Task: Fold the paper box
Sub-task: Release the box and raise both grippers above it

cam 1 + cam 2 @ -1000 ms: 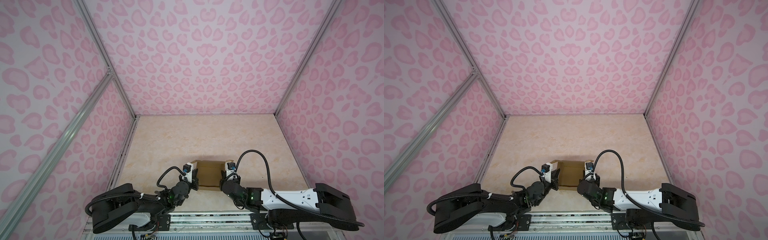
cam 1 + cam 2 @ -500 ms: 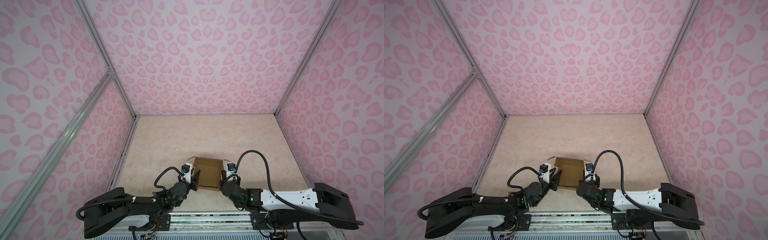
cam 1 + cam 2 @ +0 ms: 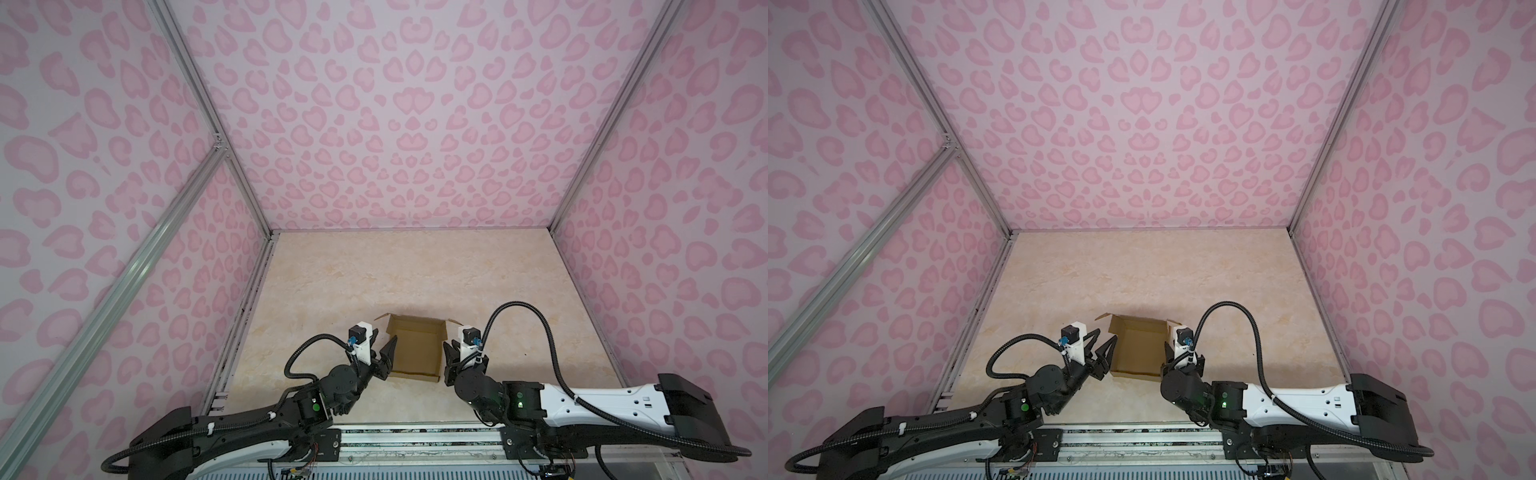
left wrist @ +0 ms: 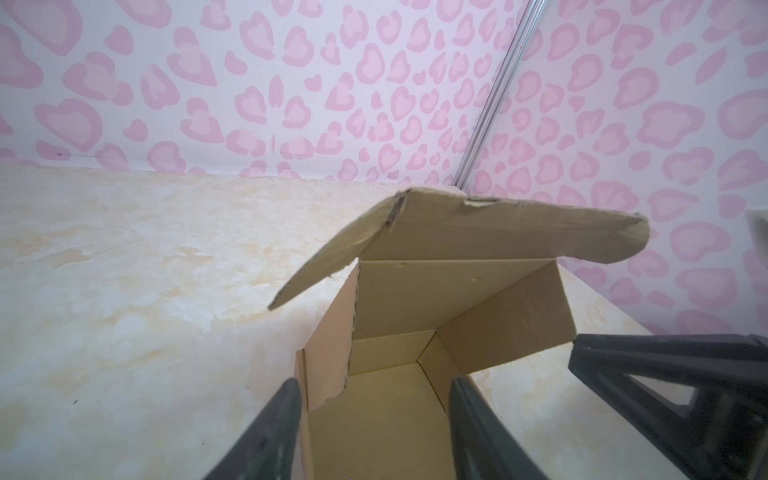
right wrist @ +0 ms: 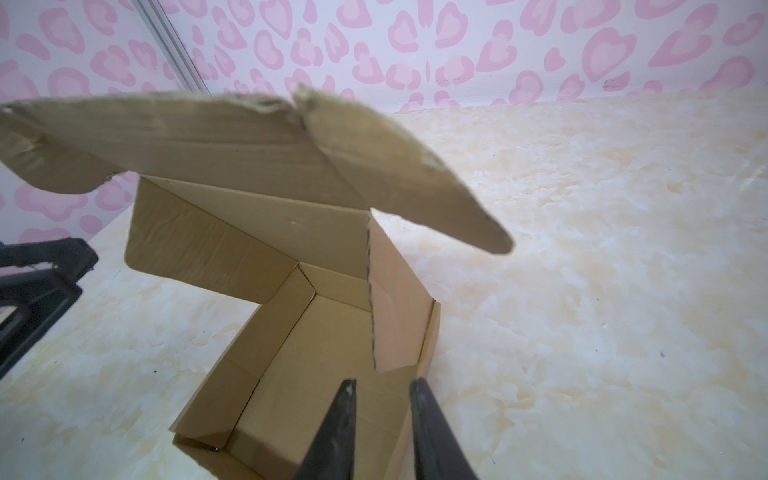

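The left gripper [image 3: 384, 338] sits just beside the left wall of the paper box [image 3: 415, 345], jaws spread wide. In the left wrist view the left gripper [image 4: 374, 386] has one finger outside that wall and the other over the box floor, so it straddles the wall without pinching it. The box itself rests on the tabletop [image 3: 374, 282] close to the front edge, midway between the two arms and open at the top. Its low side walls run straight away from the robot, so each wall lines up with the gripper on its own side and neither arm is clearly nearer. At the far end a tall flap stands up and leans back over the inside, with a small ear splayed outward at each corner. Closing the box looks to depend on that flap, which lies ahead of and above both grippers. On the right, the right gripper [image 3: 449, 349] is at the right wall. The right wrist view shows the right gripper [image 5: 384, 384] with its fingers only narrowly apart, over the inner face of that wall, and no cardboard visibly caught between them. Whether a finger touches the wall I cannot tell. From above, the right gripper's fingertips can be seen beside the wall. The flap's upper edge is blurred in the right wrist view, and the box's near front wall is cut off in both wrist views.
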Controlling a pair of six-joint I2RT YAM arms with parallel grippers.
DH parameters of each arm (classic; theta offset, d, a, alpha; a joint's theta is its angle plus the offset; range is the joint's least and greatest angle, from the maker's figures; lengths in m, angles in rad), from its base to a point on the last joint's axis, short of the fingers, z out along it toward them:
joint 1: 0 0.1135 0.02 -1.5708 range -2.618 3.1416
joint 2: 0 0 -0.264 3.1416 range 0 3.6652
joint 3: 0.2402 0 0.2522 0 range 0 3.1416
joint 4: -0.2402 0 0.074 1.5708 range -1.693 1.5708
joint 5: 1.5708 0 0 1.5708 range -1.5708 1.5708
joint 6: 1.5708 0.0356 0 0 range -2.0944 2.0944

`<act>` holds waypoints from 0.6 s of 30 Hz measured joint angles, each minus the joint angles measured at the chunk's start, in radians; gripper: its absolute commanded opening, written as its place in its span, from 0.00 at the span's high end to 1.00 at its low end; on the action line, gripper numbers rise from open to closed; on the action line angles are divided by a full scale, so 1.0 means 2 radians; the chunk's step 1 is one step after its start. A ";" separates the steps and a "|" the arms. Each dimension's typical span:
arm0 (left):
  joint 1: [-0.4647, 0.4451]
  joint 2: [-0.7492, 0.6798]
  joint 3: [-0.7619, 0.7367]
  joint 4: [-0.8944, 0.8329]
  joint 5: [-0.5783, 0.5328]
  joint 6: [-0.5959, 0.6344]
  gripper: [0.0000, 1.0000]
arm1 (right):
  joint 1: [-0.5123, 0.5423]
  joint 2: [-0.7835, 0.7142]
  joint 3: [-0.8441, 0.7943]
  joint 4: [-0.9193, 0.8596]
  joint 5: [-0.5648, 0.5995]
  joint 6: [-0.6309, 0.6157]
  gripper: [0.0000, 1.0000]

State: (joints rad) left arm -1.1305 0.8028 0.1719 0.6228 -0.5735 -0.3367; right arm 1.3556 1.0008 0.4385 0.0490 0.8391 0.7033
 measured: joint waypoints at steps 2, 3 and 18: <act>0.000 -0.023 0.011 -0.027 0.010 0.007 0.02 | 0.011 -0.027 0.006 -0.027 0.008 0.000 0.72; 0.000 -0.035 0.018 -0.042 0.014 0.014 0.03 | 0.016 -0.036 0.008 -0.037 0.012 0.000 0.72; 0.019 -0.107 0.255 -0.274 0.027 0.032 0.03 | -0.111 -0.198 0.144 -0.153 -0.001 -0.091 0.68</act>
State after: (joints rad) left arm -1.0920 0.5896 0.6827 0.0750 -0.5186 -0.2726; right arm 1.1343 0.6052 0.7258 -0.2562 0.8379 0.5220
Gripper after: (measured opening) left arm 0.967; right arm 0.318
